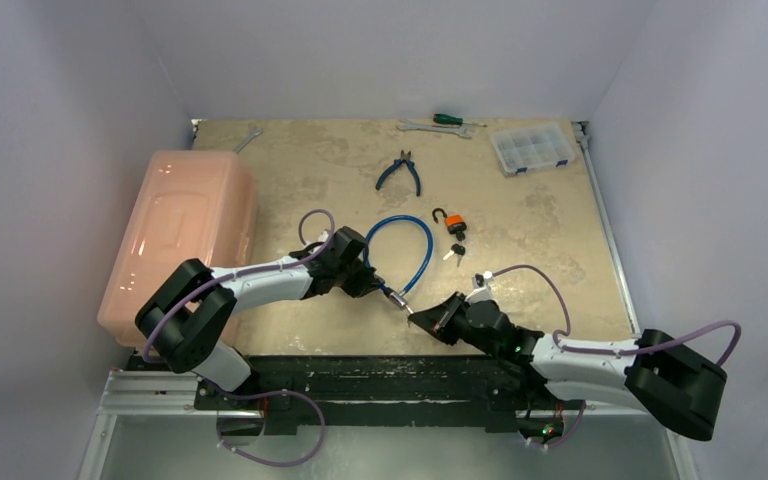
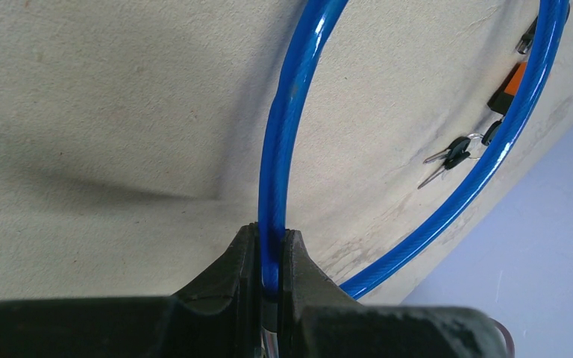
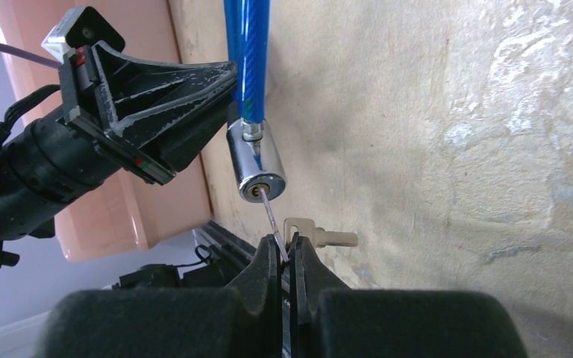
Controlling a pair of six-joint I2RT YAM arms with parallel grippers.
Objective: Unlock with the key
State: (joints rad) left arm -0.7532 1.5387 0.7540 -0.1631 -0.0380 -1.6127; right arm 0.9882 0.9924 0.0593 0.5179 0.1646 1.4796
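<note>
**Top view.** L gripper (image 1: 365, 278) and R gripper (image 1: 425, 320) meet at the near-centre of the table (image 1: 540, 260), at the lower end of the blue cable lock (image 1: 407, 240). An orange padlock (image 1: 453, 225) and spare keys (image 1: 453, 254) lie just beyond the loop, apart from both arms.

**Left wrist view.** L jaws are almost closed, clamped on the cable near its end, with the loop arching away over the table. The grip sits on a round, glossy sheath.
- Risk: the cable rolls or slides between the pads once turning force arrives.

**Right wrist view.** R jaws are nearly shut, pinching the key (image 3: 270, 212) at its head end. The blade slants up to the face of the chrome lock barrel (image 3: 257, 164), with its tip at the keyway. Depth of entry: cannot tell. The barrel is held clear of the table, just past the L fingers, and is supported only via the cable. A second key-like piece (image 3: 321, 237) sits just beside the R fingers — attachment unclear.

**Hazards, est.**
- Blade approaches at an angle to the barrel axis. Pushing on could jam or bend it, or shove the barrel aside.
- Barrel is free to swivel, so a twist may spin the barrel instead of the lock core.
- Thin pinch on the key — it could pivot or drop under load.
</note>
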